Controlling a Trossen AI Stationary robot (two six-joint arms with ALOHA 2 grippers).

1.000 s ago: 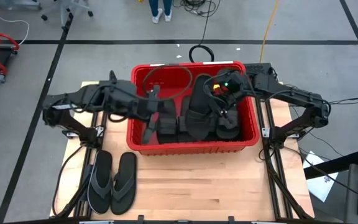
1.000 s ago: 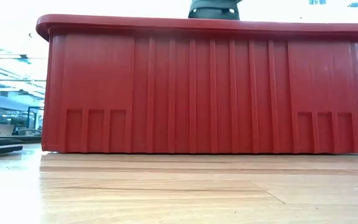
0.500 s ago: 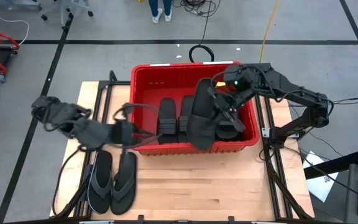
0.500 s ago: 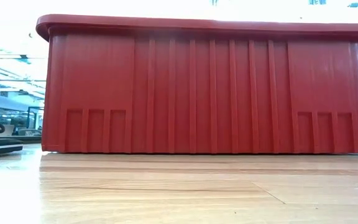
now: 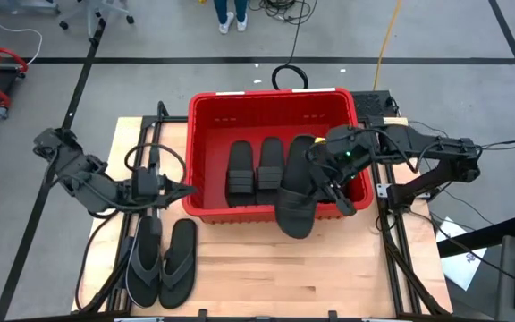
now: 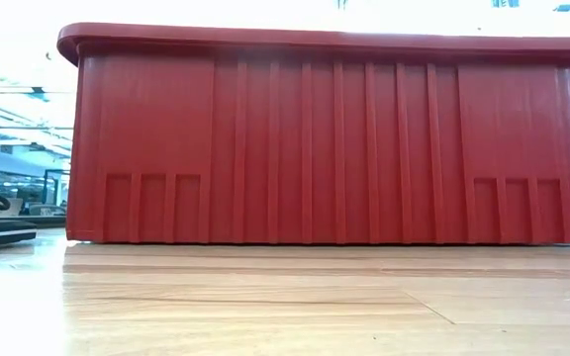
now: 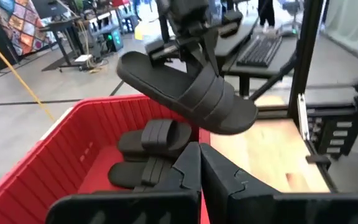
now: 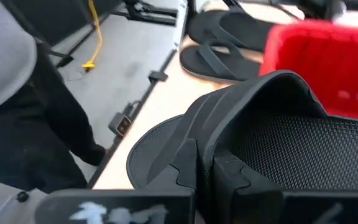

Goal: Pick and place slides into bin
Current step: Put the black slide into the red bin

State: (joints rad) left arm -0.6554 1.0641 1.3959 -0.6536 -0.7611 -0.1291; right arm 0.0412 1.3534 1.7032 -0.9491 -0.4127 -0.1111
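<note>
Swinging out of the bin [image 5: 206, 107], the left gripper [image 5: 183, 187] is now hanging closed and empty beside its left wall, above the flip-flops [image 5: 162, 263]. Meanwhile the right gripper [image 5: 329, 175] is carrying a clamped sandal [image 5: 295, 199] across the bin's front rim, so placement is unfinished.

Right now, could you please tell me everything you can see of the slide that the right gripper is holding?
The held slide is a flat black sandal of rubbery look with a broad ribbed strap and a textured footbed. The right gripper is shut on it at the strap end. It hangs tilted over the near wall of the red bin, one end over the bin, the other past the rim above the table.
</note>
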